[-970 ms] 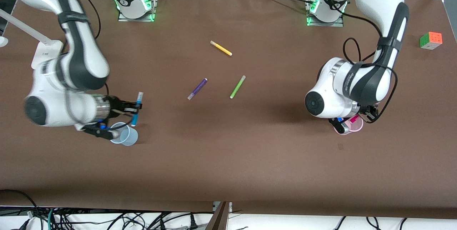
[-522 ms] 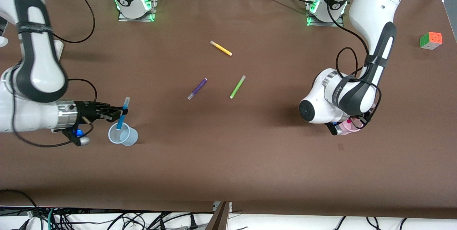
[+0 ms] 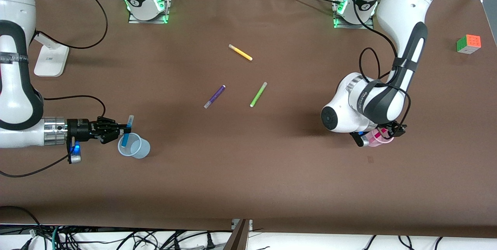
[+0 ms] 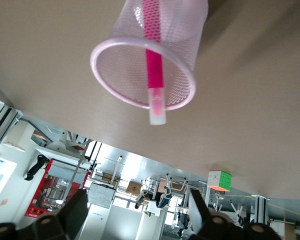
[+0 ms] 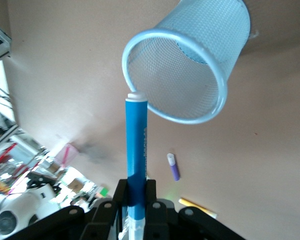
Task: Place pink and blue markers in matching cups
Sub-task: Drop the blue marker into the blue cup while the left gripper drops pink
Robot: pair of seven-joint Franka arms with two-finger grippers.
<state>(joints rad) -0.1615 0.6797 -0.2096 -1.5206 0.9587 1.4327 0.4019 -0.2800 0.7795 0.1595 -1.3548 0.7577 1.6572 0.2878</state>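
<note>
The pink marker (image 4: 152, 60) stands inside the pale pink cup (image 4: 112, 75), its pale end leaning past the rim. My left gripper (image 4: 135, 220) is open just off that cup, with nothing between its fingers. From the front, the left gripper (image 3: 393, 130) hangs over the pink cup (image 3: 378, 140) at the left arm's end. My right gripper (image 5: 138, 200) is shut on the blue marker (image 5: 137, 145), whose tip is at the rim of the pale blue cup (image 5: 217, 70). From the front, the right gripper (image 3: 123, 127) holds the blue marker (image 3: 127, 130) steeply beside the blue cup (image 3: 139, 148).
A purple pen (image 3: 214, 96), a lime-green pen (image 3: 258, 94) and a yellow pen (image 3: 240, 52) lie mid-table. A colour cube (image 3: 468, 44) sits toward the left arm's end. A white stand (image 3: 48, 59) is toward the right arm's end.
My left gripper has opened and let go of the pink marker, which now rests in the pink cup. My right gripper has drawn back and brought the blue marker's tip to the blue cup's rim.
</note>
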